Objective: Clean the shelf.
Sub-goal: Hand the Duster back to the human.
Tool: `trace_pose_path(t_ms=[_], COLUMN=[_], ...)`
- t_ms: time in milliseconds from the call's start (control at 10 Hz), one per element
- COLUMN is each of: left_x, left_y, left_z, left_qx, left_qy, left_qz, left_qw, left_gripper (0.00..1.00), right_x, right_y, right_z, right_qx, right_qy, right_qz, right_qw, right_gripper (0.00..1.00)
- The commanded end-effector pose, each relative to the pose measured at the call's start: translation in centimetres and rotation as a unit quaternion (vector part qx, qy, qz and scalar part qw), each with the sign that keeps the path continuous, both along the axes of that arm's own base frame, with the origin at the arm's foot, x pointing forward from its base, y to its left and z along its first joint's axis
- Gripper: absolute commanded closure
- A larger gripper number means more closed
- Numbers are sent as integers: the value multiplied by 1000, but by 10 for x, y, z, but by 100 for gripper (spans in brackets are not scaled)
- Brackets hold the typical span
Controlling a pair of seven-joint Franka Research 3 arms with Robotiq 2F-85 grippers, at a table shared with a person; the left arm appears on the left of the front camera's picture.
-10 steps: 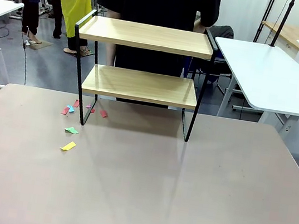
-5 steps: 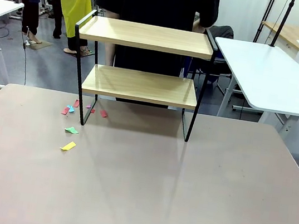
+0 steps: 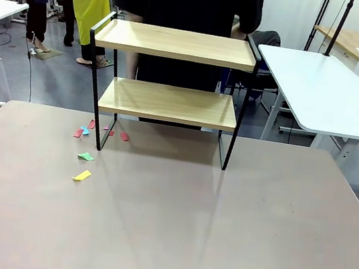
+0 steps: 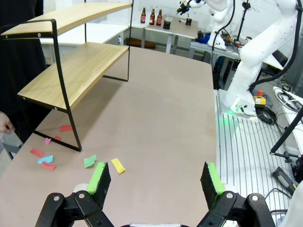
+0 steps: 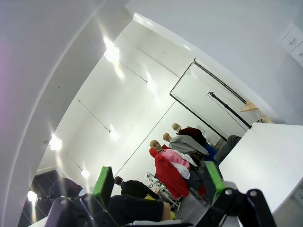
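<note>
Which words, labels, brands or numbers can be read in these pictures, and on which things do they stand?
None can be read.
Shelf: plain wood and black frame, no print.
Paper scraps: plain coloured pieces, no writing.
Bottles on the far table, left wrist view: the labels are too small to read.

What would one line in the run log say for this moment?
shelf: both boards bare | paper scraps: on table by shelf's left legs | left gripper: open, empty, above table | right gripper: open, empty, aimed upward
</note>
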State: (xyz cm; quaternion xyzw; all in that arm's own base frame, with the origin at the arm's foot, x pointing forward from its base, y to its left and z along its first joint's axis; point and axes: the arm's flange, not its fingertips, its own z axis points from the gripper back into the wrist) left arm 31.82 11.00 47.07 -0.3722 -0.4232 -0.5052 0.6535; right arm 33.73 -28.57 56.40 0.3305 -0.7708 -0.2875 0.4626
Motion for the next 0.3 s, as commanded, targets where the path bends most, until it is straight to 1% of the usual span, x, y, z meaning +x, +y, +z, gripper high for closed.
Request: trace_pose_path(t_ms=[0, 200], left_x=[0, 0], left_y=[-2, -2], left_z=[1, 1], left_qx=[-13, -13], left_qy=[-10, -10], left_qz=[1, 1], left_qw=[1000, 1000], left_gripper=[0, 0], right_x=[-2, -2], right_y=[0, 0], right_z=[1, 1], right_qx=[1, 1], right_qy=[-2, -2], right_qz=[-1, -1], right_qw=[1000, 1000], right_gripper=[0, 0])
